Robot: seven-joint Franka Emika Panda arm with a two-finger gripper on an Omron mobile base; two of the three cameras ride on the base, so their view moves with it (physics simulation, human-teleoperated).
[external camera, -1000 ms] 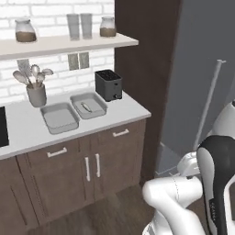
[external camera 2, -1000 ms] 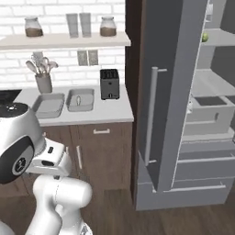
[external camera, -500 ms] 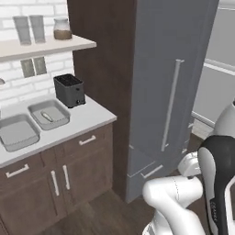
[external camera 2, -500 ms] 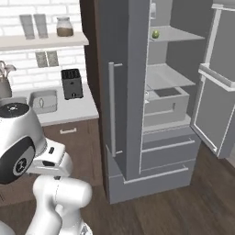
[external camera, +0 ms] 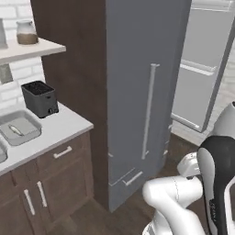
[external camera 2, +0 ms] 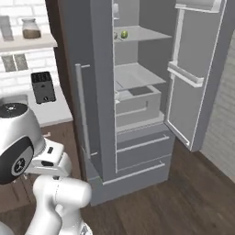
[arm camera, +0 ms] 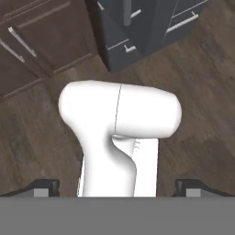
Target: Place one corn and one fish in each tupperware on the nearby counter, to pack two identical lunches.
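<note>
One grey tupperware (external camera: 33, 125) sits on the pale counter (external camera: 64, 126) at the far left of the left base view, with a small pale fish inside. The rim of a second tupperware (external camera: 1, 154) shows at the frame's left edge. Corn is out of view. My gripper (arm camera: 117, 187) points down at the wooden floor. Its fingertips (arm camera: 46, 186) stand wide apart, open, and hold nothing.
A tall grey fridge (external camera: 137, 92) stands right of the counter, with its right door (external camera 2: 197, 78) swung open. Inside are shelves, a grey bin (external camera 2: 137, 98) and a small green round thing (external camera 2: 124, 34). A black toaster (external camera: 40, 98) is on the counter.
Both base views have swept right, from the counter toward the fridge, so the camera has moved. The trays have slid to the left edge. The gripper stays open.
</note>
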